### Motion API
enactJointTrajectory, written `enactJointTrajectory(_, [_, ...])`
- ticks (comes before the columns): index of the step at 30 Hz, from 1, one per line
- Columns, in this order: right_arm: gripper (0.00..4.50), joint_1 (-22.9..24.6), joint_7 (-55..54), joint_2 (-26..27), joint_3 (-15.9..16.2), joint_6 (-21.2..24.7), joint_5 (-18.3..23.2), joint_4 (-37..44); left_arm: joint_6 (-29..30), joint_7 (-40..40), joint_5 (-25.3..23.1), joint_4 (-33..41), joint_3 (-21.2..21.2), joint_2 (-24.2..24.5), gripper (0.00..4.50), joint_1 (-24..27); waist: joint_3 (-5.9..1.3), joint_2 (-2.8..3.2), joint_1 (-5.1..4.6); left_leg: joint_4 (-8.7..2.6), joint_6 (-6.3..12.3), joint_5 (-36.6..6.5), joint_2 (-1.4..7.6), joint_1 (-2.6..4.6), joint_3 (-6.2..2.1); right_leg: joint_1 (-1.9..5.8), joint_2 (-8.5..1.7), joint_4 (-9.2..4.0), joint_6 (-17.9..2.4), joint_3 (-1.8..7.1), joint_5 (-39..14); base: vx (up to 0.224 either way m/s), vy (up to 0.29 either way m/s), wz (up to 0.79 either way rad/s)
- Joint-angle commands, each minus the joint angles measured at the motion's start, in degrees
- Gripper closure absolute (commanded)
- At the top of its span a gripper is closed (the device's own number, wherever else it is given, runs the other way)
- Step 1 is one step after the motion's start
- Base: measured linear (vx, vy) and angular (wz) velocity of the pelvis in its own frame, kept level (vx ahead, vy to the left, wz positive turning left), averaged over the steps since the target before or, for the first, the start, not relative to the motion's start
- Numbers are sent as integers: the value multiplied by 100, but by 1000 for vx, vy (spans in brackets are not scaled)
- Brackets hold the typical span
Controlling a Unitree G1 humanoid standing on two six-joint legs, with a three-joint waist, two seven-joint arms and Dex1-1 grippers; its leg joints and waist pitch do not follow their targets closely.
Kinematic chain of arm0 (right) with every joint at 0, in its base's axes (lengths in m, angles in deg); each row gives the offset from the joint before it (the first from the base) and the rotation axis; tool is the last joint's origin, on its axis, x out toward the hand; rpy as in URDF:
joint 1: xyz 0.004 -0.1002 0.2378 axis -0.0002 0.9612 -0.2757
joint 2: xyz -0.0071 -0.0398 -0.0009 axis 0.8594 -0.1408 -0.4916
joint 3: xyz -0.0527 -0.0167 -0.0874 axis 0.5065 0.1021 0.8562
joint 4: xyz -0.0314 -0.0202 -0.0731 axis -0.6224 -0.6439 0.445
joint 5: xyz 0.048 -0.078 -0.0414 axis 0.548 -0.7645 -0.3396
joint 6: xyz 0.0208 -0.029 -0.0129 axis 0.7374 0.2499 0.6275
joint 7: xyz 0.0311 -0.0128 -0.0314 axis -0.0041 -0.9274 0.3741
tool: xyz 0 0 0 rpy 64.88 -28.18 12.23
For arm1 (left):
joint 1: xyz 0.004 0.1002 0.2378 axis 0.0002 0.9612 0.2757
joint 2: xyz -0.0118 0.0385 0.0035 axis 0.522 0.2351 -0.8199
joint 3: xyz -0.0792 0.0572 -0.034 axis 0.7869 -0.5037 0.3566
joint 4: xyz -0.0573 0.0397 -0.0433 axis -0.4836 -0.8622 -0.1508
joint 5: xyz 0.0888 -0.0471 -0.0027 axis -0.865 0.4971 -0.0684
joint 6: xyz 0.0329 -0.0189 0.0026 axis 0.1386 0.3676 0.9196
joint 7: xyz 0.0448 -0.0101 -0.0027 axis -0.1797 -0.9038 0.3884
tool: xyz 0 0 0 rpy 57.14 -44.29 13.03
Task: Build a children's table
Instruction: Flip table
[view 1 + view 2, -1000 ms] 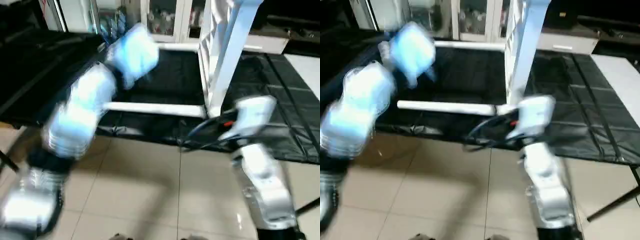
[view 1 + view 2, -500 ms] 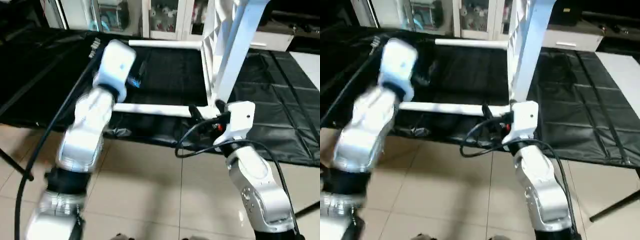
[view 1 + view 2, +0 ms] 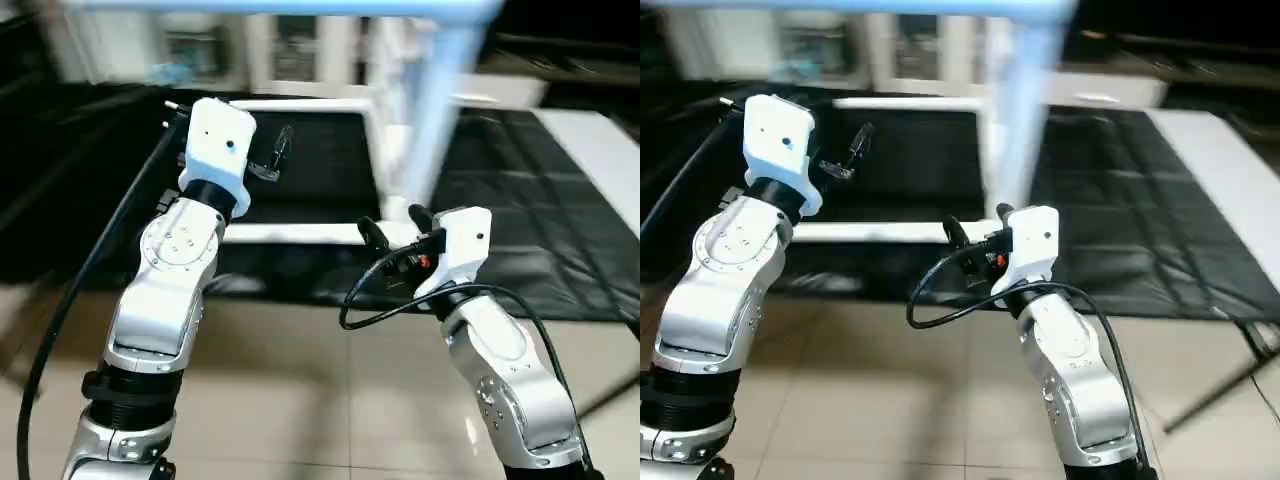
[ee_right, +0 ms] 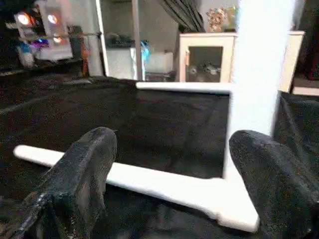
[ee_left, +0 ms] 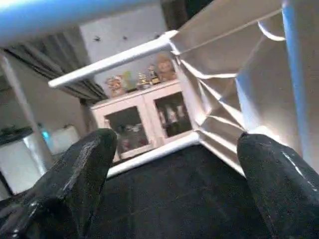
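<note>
- children's table (image 3: 425,150): white plastic, tipped on its side on the black-draped surface, top standing on edge
- ribbed underside (image 5: 219,94) shows in the left wrist view, with raised diagonal ribs
- four white tube legs fitted, sticking out sideways
- near lower leg (image 4: 149,181) lies along the black cloth
- far lower leg (image 3: 300,103) lies parallel behind it
- upper legs (image 3: 270,7) run across high up, blurred

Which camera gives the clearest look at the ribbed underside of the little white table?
The left wrist view: the tabletop's ribbed underside stands close and sharp there. The two eye views show it blurred, and the right wrist view shows a leg instead.
</note>
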Motion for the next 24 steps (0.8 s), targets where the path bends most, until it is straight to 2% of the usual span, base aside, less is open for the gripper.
enactJointTrajectory(1, [47, 16, 43, 19, -2, 110, 45, 152, 114, -4, 6, 119, 80, 33, 12, -26, -425, -26, 120, -452, 377, -1279, 138, -193, -88, 333, -380, -544, -681, 334, -3301, 95, -23, -1])
enactJointTrajectory(2, [47, 25, 61, 19, 4, 122, 47, 164, 142, -15, -14, 143, 89, 31, 12, -22, -464, 28, 95, -500, 413, -1275, 207, -2, -98, 221, -251, -411, -1112, 263, -2286, 139, -19, 12])
enactJointTrajectory(3, [47, 30, 69, 19, 9, 126, 48, 168, 150, -18, -19, 149, 92, 34, 12, -21, -480, 45, 69, -518, 465, -1244, 247, 90, -121, 168, -204, -327, -1340, 237, -1732, 139, -19, 12])
enactJointTrajectory(4, [47, 36, 81, 14, 15, 130, 48, 172, 155, -19, -27, 153, 93, 38, 12, -20, -496, 65, 28, -524, 635, -1097, 274, 184, -148, 135, -173, -198, -1750, 207, -855, 169, -13, 12])
enactJointTrajectory(5, [47, 46, 106, 0, 24, 134, 50, 180, 167, -22, -30, 159, 95, 44, 12, -16, -530, 69, 40, -457, 873, -630, 199, 125, -121, 222, -186, -125, -1970, 212, -199, 154, -5, 6])
enactJointTrajectory(6, [47, 51, 124, -9, 23, 134, 56, 178, 173, -18, -37, 157, 92, 44, 12, -15, -541, 31, 63, -410, 1014, -393, 136, 84, -82, 273, -197, -106, -2039, 240, 63, 154, -5, 6])
enactJointTrajectory(7, [47, 54, 136, -15, 22, 134, 61, 177, 180, -16, -43, 157, 90, 43, 12, -15, -563, -14, 141, -307, 1234, 49, -9, -104, -32, 469, -234, -92, -2123, 329, 355, 111, 5, 5])
enactJointTrajectory(8, [47, 65, 152, -24, 33, 136, 57, 187, 209, -32, -32, 175, 95, 53, 12, -9, -602, -13, 224, -237, 1389, 396, -71, -189, -27, 578, -245, -76, -2143, 377, 545, 103, 16, 8])
enactJointTrajectory(9, [47, 67, 159, -28, 36, 137, 59, 185, 218, -34, -39, 178, 91, 61, 12, -9, -622, -16, 239, -219, 1451, 587, -87, -213, -41, 608, -220, -46, -2116, 375, 673, 103, 16, 8])
enactJointTrajectory(10, [47, 68, 161, -29, 38, 137, 59, 185, 220, -34, -41, 179, 89, 63, 12, -8, -652, 12, 237, -213, 1578, 1024, -80, -142, -94, 554, -133, 35, -2024, 308, 957, 118, 19, 13])
enactJointTrajectory(11, [47, 69, 165, -31, 40, 138, 59, 184, 223, -34, -46, 180, 86, 68, 12, -8, -665, 40, 223, -220, 1673, 1283, -53, -6, -141, 445, -62, 92, -1961, 248, 1075, 120, -2, 18])
enactJointTrajectory(12, [47, 74, 182, -31, 44, 137, 52, 183, 229, -33, -59, 177, 79, 75, 12, -10, -706, 108, 113, -186, 2040, 2098, 112, 495, -401, 27, 81, 290, -1665, 115, 1069, 120, -2, 18])
enactJointTrajectory(13, [47, 82, 209, -26, 48, 142, 37, 188, 212, -37, -98, 181, 66, 91, 12, -12, -676, 106, -44, -102, 2597, 2934, 427, 925, -795, -556, -16, 459, -998, 86, 295, 88, -33, 10])
enactJointTrajectory(14, [47, 83, 214, -25, 48, 143, 34, 190, 209, -38, -105, 182, 63, 94, 12, -12, -604, 10, -4, -65, 2699, 2849, 432, 892, -835, -677, -250, 430, -676, 237, 4, 0, 0, 0])
enactJointTrajectory(15, [47, 91, 226, -28, 51, 144, 31, 201, 219, -92, -88, 188, 43, 110, 12, -11, -594, -110, 49, 45, 2502, 2675, 136, 628, -643, -434, -292, 283, -781, 354, 478, 0, 0, 0])
enactJointTrajectory(16, [47, 92, 235, -33, 47, 142, 32, 200, 223, -119, -78, 184, 29, 114, 12, -14, -687, -348, 257, 454, 2156, 1893, -599, -424, -268, 674, -336, 361, -1241, 918, 2463, 56, 2, 4])
enactJointTrajectory(17, [47, 95, 241, -48, 52, 148, 33, 209, 185, -164, -58, 185, 15, 123, 12, -9, -670, -310, 543, 724, 1392, 833, -177, -1001, -450, 1021, -973, 411, -2026, 1464, 5707, 28, 2, 29])
enactJointTrajectory(18, [47, 91, 256, -69, 45, 151, 37, 210, 152, -203, -47, 183, -7, 131, 12, -9, -646, -261, 651, 629, 907, 616, -54, -1003, -487, 918, -830, 488, -2115, 1411, 6928, 28, 2, 29])
enactJointTrajectory(19, [47, 99, 267, -85, 45, 161, 42, 226, 120, -215, -75, 196, -31, 154, 12, 9, -611, -170, 611, 176, 285, 1333, -50, -839, -400, 687, -173, 692, -1686, 927, 7302, -121, -16, 22])
enactJointTrajectory(20, [47, 113, 283, -102, 43, 163, 48, 241, 128, -221, -84, 206, -42, 162, 12, 30, -647, 94, 577, 149, 394, 2490, 89, -506, -429, 287, 93, 773, -1018, 578, 5893, -149, -22, -7])
enactJointTrajectory(21, [47, 123, 297, -121, 38, 174, 54, 255, 143, -225, -100, 211, -55, 177, 12, 49, -628, 114, 507, 185, 679, 2886, 257, -434, -543, 93, 85, 801, -784, 566, 5011, -149, -22, -7])
enactJointTrajectory(22, [47, 123, 314, -144, 25, 213, 50, 271, 145, -243, -125, 205, -78, 212, 12, 62, -638, 142, 550, 232, 808, 3183, 578, -144, -637, -279, -126, 654, -807, 579, 3040, -71, -9, 0])
enactJointTrajectory(23, [47, 124, 329, -150, 13, 226, 55, 279, 140, -249, -130, 198, -85, 220, 12, 67, -577, 52, 554, 126, 633, 2442, 475, -288, -505, -137, -212, 463, -990, 628, 2053, -86, 21, 1])
enactJointTrajectory(24, [47, 126, 336, -152, 21, 249, 47, 298, 153, -279, -80, 206, -59, 215, 12, 86, -568, -1, 653, 54, 332, 1746, 276, -419, -349, 22, -173, 387, -1050, 662, 1974, -86, 21, 1])
